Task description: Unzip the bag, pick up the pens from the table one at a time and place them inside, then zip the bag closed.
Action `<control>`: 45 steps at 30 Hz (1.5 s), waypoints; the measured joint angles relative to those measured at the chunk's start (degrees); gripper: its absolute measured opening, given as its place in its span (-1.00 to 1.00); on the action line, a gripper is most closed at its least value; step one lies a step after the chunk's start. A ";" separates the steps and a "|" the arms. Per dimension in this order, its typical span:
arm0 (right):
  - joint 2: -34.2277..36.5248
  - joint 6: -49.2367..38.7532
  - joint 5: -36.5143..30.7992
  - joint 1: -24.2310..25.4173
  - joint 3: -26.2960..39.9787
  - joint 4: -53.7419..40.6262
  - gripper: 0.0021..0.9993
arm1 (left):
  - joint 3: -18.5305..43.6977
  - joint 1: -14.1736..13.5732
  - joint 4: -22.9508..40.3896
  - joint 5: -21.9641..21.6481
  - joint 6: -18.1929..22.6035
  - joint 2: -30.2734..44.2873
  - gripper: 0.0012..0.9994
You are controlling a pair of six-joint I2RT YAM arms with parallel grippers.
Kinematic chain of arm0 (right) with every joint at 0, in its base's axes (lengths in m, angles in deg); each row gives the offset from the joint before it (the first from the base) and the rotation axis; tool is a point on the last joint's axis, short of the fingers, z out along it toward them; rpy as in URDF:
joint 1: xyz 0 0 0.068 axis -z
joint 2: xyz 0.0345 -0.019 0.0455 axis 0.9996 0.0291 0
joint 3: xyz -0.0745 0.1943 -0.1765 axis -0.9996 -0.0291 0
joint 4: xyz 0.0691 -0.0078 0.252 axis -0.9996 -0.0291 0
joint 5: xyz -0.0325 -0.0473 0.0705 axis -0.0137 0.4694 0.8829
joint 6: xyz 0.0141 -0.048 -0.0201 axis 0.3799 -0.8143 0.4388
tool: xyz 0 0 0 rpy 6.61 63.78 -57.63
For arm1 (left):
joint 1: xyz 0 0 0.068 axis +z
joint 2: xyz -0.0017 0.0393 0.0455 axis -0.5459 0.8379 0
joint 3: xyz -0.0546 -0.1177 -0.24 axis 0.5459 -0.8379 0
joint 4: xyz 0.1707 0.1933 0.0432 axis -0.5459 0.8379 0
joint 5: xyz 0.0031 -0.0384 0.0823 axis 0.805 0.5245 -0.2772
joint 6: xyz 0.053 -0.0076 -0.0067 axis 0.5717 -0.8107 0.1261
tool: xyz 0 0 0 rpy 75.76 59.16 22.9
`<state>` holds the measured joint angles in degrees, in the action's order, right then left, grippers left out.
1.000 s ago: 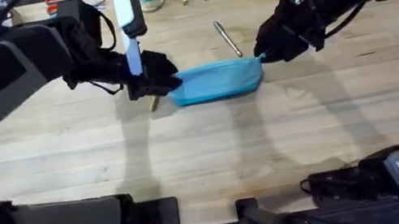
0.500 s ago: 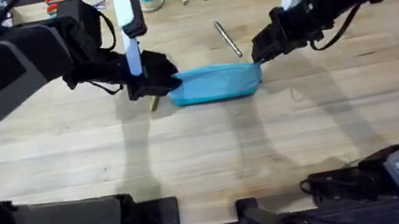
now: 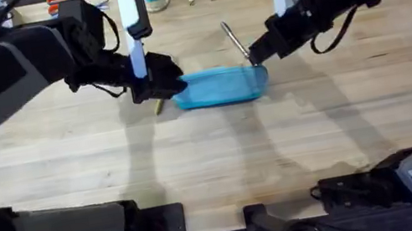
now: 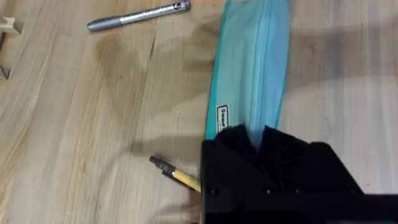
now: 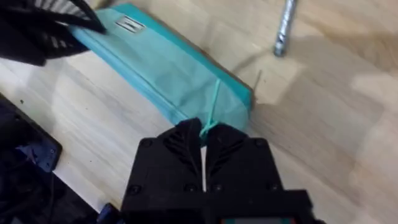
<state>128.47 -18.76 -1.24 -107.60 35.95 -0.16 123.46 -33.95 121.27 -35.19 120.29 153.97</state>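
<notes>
Looking down from overhead, you have the bag (image 3: pixel 219 86) lying lengthwise on the bench (image 3: pixel 213 157), with your left hand (image 3: pixel 159 81) clamped on its left end and your right hand (image 3: pixel 256 54) at its right end. The silver pen (image 3: pixel 235 39) lies just behind the bag's right end, near the right hand, and a short stub of the yellow pen (image 3: pixel 158 105) shows at the bag's left end, beside the left hand. In the left wrist view, that hand (image 4: pixel 254 138) is closed on the end of the bag (image 4: pixel 252 68), pinning it; the yellow pen (image 4: pixel 175 174) lies just beside the fingers (image 4: pixel 233 146) and the silver pen (image 4: pixel 138 15) rests well apart near the far end. In the right wrist view, the right hand (image 5: pixel 204 135) is pinched on a thin teal cord, which I judge to be the zip pull, at the near end of the bag (image 5: pixel 165 65); the silver pen (image 5: pixel 283 28) lies nearby on the bare wood. My assessment is that the unzipping step is in hand: the zip looks closed along most of its length and neither pen is inside. Your next move calls for drawing the pull steadily along the zip line toward the left hand while that hand keeps the bag anchored, with the pull kept low so the fabric does not lift or bunch.
</notes>
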 joint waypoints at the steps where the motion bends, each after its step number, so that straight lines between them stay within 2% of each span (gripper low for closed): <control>1: 0.00 -0.05 -0.04 -0.47 0.29 0.45 -0.94 | 0.00 0.00 0.00 -0.06 0.00 0.00 -0.92; 13: 0.00 -0.37 -1.18 -4.57 0.82 7.82 -0.94 | 0.00 0.44 -0.02 -0.42 -0.02 0.00 -0.92; 40: 0.05 0.08 -2.93 -13.69 0.82 16.18 -0.94 | 0.00 0.70 0.00 -0.76 0.00 0.00 -0.92; 45: 1.88 0.10 -2.84 -15.83 0.84 18.84 -0.94 | 0.00 0.68 -0.02 -0.70 0.00 0.00 -0.92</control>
<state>130.35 -18.66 -4.08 -123.43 36.79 18.68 123.46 -33.27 121.25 -35.89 120.29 153.97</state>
